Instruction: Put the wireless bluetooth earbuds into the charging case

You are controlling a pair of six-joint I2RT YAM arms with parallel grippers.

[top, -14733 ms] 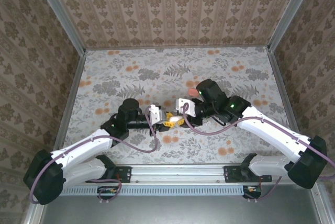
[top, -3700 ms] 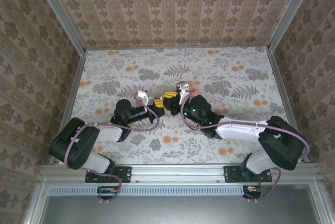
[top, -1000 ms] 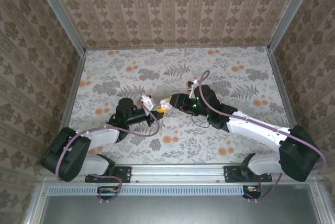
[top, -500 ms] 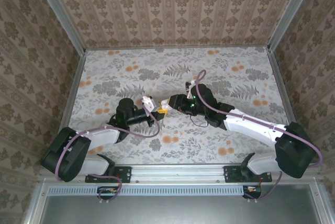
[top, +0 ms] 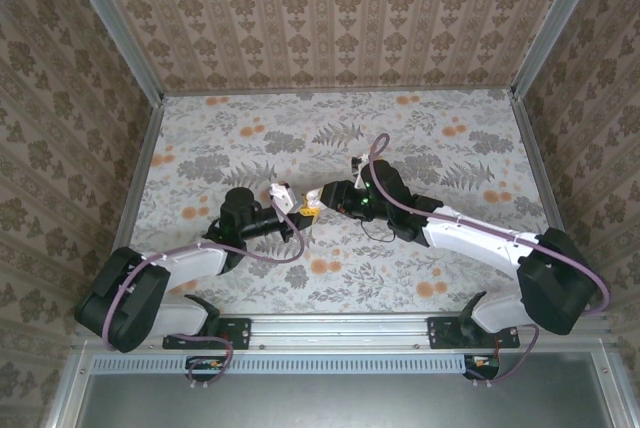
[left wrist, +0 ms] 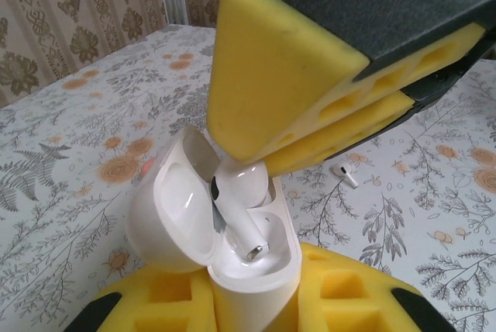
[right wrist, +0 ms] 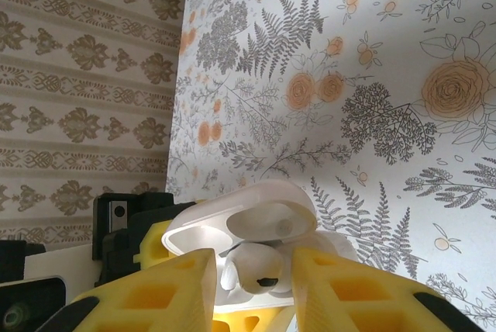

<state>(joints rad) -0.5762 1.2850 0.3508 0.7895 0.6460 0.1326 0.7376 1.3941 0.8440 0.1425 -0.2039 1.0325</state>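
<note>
At the bottom centre of the left wrist view, my left gripper [left wrist: 256, 305] is clamped on the open charging case [left wrist: 174, 216], while my right gripper [right wrist: 254, 270] is part open around an earbud [left wrist: 240, 196] with its stem inside the case; next, I judge, close on it, press straight down, then release.

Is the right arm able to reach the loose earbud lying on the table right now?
Probably not yet: its hand is part open around the other earbud at the open case. The loose earbud itself lies uncovered on the table.
</note>
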